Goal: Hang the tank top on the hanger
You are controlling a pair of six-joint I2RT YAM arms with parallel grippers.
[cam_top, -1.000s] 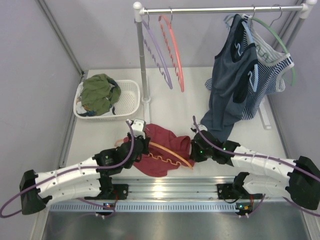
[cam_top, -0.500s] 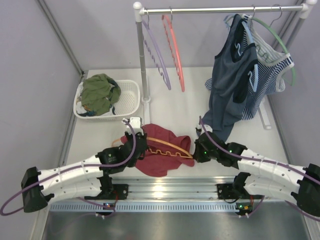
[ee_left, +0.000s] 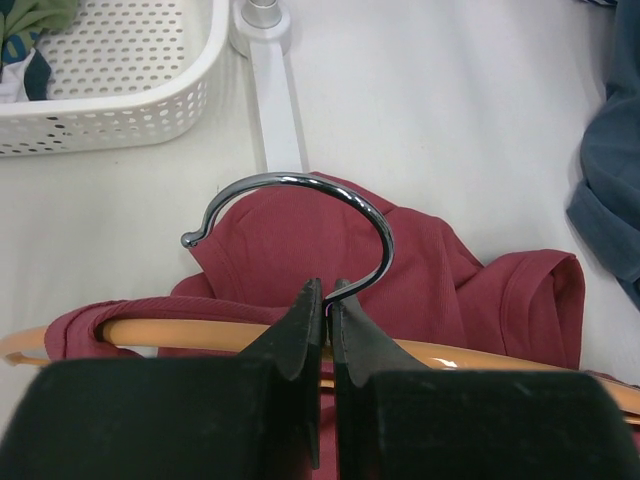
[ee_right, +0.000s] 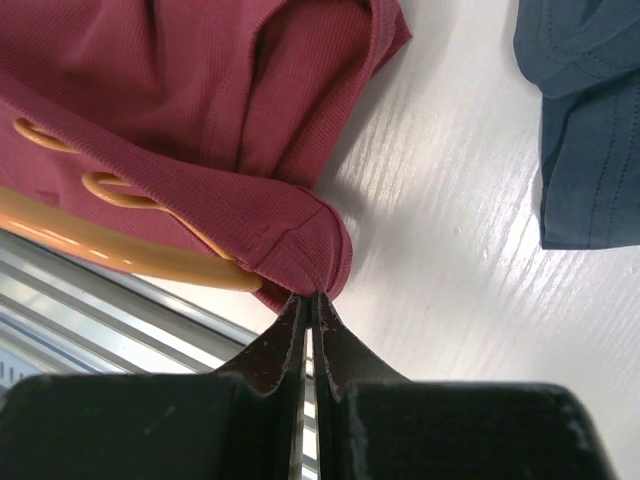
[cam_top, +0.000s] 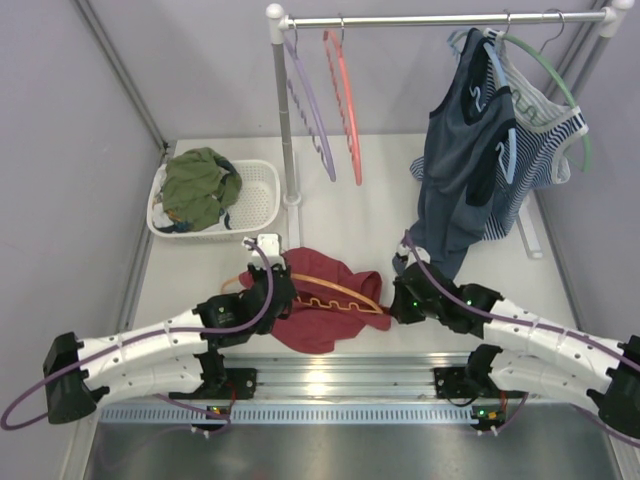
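Tank top (cam_top: 318,305): dark red, finely ribbed soft fabric, crumpled on the white table (cam_top: 370,225) between both arms and partly draped over the hanger (ee_right: 100,243). Hanger: orange curved bar, wavy inner rail, grey metal hook, held up off the table. Left gripper (ee_left: 326,300) raised, reaching forward, clamped on the hanger at the hook's base. Right gripper (ee_right: 308,305) low, pinched tight on the tank top's folded hem corner
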